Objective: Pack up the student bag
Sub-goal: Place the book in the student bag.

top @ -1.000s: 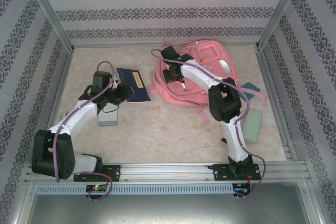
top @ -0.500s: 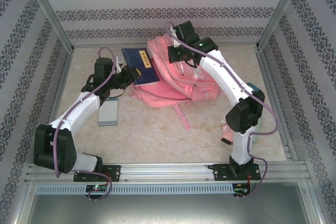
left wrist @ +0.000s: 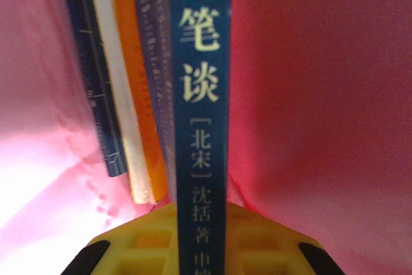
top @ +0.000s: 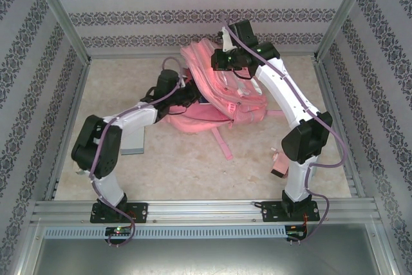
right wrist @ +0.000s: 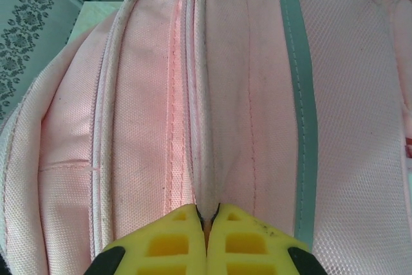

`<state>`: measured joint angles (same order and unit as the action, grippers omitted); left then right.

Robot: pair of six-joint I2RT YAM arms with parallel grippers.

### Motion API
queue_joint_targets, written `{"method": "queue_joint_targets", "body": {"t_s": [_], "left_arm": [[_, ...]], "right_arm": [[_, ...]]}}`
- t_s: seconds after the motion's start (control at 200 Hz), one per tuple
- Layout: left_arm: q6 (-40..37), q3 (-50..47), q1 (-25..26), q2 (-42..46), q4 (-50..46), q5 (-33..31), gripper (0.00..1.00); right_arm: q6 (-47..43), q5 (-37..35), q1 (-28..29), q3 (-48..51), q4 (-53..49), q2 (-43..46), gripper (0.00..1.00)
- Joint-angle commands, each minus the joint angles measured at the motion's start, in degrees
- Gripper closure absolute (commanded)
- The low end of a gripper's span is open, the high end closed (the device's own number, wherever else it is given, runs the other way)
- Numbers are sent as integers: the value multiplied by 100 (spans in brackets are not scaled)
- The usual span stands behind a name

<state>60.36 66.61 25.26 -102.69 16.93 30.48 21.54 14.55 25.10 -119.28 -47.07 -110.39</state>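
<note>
The bag (top: 241, 104) is lying at the far middle of the table (top: 193, 165). The right gripper (right wrist: 207, 218) is pinching a fold of its pink fabric, with the fingers pressed together on it. The left gripper (left wrist: 199, 236) is reaching inside the bag and clamping a blue book (left wrist: 201, 94) at the spine, beside what seem to be other books (left wrist: 132, 114).
</note>
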Motion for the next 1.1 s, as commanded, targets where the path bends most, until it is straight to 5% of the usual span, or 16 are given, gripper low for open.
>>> {"method": "queue_joint_targets", "body": {"t_s": [0.0,0.415,0.51,0.694,0.759,1.029,1.099], "left_arm": [[245,485,250,-336,846,-187,100],[59,1831,675,-1960,-1095,-1110,98],[-130,2454,785,-2339,-1634,-1088,87],[-459,3036,834,-2529,-2416,-1194,46],[-633,2998,824,-2387,-2635,-1392,41],[-1210,2875,713,-1916,-3310,-1903,44],[-1238,2735,702,-1811,-3161,-1920,68]], "right_arm": [[214,255,-32,-60,743,439,100],[311,338,-41,-24,831,441,100],[326,356,-41,-33,847,422,100],[314,325,-56,9,844,439,100],[294,294,-67,58,835,464,100],[237,240,-76,208,864,527,100],[228,209,-76,278,897,569,100]]}}
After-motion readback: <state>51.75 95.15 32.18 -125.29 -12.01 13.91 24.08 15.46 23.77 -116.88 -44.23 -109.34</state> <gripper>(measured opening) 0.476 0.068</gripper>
